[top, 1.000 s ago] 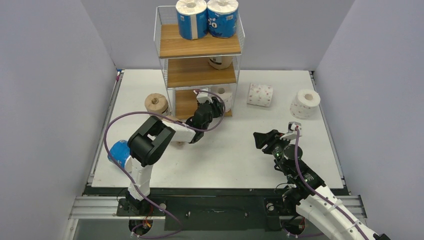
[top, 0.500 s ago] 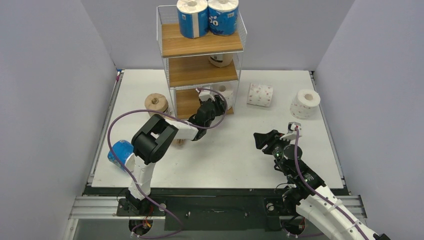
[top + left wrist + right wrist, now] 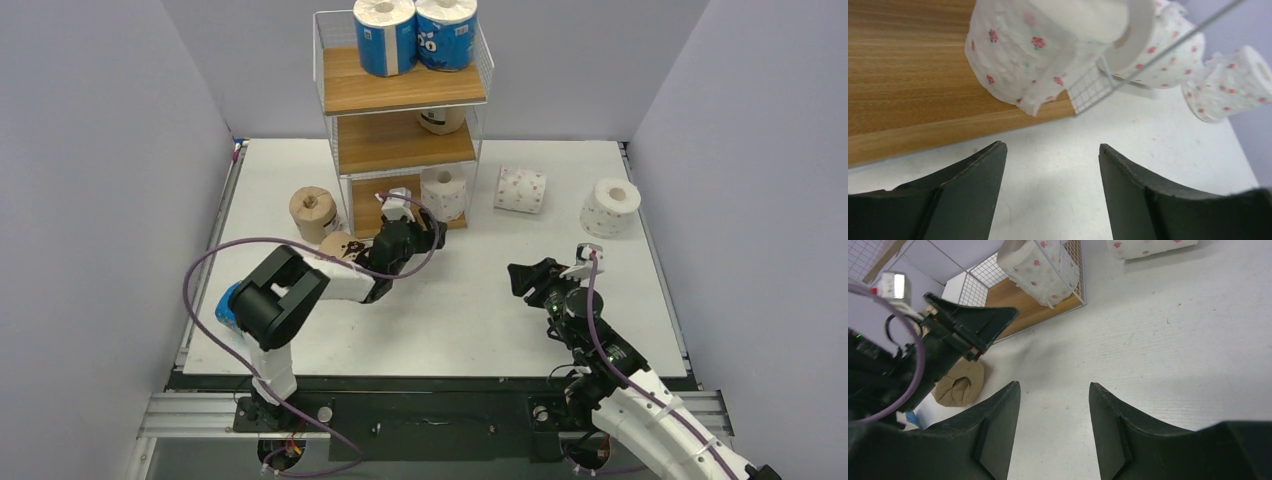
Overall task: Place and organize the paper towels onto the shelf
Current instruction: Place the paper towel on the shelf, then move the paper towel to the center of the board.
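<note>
The shelf (image 3: 404, 92) stands at the back centre. Its top board holds two blue paper towels (image 3: 384, 38), (image 3: 446, 35), and a tan roll (image 3: 441, 120) sits on the middle board. A white flowered roll (image 3: 443, 192) (image 3: 1018, 55) stands upright at the right end of the bottom board. My left gripper (image 3: 428, 234) (image 3: 1053, 150) hovers open and empty over the table just in front of that roll. My right gripper (image 3: 525, 278) (image 3: 1054, 387) hangs open and empty over the table's right half.
Two tan rolls (image 3: 312, 210), (image 3: 338, 245) rest left of the shelf. A blue roll (image 3: 228, 305) lies at the left edge, half behind my left arm. Two white rolls (image 3: 521, 189), (image 3: 611, 205) are on the table right of the shelf.
My left gripper has opened and pulled back out of the bottom tier, leaving the white roll standing there. The right arm has not moved.
</note>
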You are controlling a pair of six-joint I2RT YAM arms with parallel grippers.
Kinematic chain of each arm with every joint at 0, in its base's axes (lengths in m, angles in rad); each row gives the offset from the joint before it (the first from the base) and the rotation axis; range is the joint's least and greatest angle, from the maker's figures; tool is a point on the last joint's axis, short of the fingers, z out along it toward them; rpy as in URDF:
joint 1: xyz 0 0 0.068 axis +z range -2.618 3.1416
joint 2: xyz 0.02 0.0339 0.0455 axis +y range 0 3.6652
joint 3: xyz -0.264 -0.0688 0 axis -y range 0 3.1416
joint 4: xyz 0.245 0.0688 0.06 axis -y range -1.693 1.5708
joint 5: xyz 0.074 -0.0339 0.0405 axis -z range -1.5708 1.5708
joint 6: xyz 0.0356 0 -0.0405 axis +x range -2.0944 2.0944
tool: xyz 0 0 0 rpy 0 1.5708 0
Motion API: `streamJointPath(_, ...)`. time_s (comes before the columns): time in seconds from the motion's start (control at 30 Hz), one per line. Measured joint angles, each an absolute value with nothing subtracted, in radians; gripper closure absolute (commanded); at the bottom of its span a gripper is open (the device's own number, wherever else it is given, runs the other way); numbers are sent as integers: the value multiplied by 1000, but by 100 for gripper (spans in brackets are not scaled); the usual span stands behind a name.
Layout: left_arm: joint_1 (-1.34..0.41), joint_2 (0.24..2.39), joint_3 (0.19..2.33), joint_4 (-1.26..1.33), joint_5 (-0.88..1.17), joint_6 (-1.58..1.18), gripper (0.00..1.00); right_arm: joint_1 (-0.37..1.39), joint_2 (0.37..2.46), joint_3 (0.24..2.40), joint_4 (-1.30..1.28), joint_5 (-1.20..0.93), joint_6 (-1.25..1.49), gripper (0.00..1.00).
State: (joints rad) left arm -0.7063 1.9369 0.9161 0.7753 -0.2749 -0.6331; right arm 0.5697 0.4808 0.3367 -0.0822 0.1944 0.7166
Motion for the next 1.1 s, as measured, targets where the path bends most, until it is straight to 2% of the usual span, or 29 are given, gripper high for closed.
streamJointPath(0.17, -754, 1667, 748, 782, -285, -643, 33, 570, 535, 335, 2, 198, 735, 50)
streamJointPath(0.27, -802, 1482, 652, 752, -325, -648, 32, 575, 614, 327, 98, 204, 759, 57)
streamJointPath(0.43, -868, 1180, 483, 628, -431, -654, 32, 630, 835, 336, 237, 249, 782, 62)
streamJointPath(0.57, -908, 926, 329, 494, -522, -681, 32, 702, 1073, 451, 236, 292, 765, 67)
streamJointPath(0.7, -942, 692, 245, 346, -591, -702, 32, 776, 1251, 573, 292, 349, 739, 68)
streamJointPath(0.9, -961, 490, 211, 204, -650, -721, 32, 799, 1465, 656, 408, 378, 751, 69)
streamJointPath(1.1, -961, 392, 162, 109, -681, -750, 31, 739, 1658, 746, 501, 369, 822, 85)
